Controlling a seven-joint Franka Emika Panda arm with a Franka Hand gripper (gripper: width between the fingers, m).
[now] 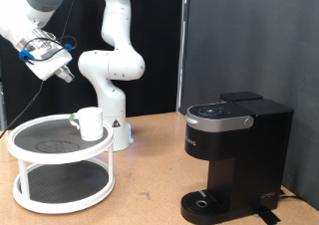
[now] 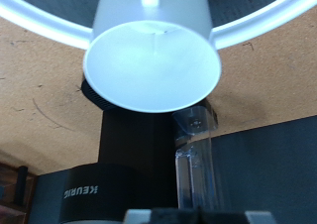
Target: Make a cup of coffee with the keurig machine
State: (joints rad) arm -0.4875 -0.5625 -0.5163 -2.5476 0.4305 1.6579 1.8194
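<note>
Fingers (image 1: 67, 76): showing as a silvery tip on the gripper (image 1: 64, 74); nothing is sitting between them, and neither view is revealing whether they are apart or together.
Gripper position: hanging in the air at the exterior view's upper left, above and outside the rack (image 1: 20, 137), well apart from every object.
Cup (image 1: 90, 122): standing upright on the rack's upper tier, near its rim on the side facing the arm's base (image 1: 112, 71).
Keurig machine (image 1: 234, 150): standing on the table at the exterior view's right, lid down, well apart from the rack.
Surface: a brown wooden table (image 1: 150, 180) is carrying the two-tier round white rack and the machine.
Room: a dark backdrop (image 1: 249, 36) is hanging behind the machine.
Exterior view only: the arm, the rack's lower tier and the machine's round drip tray (image 1: 204, 200).
Wrist view only: the cup's (image 2: 154, 60) empty white interior, filling much of the picture, and lettering on the machine's (image 2: 109, 184) black body.
</note>
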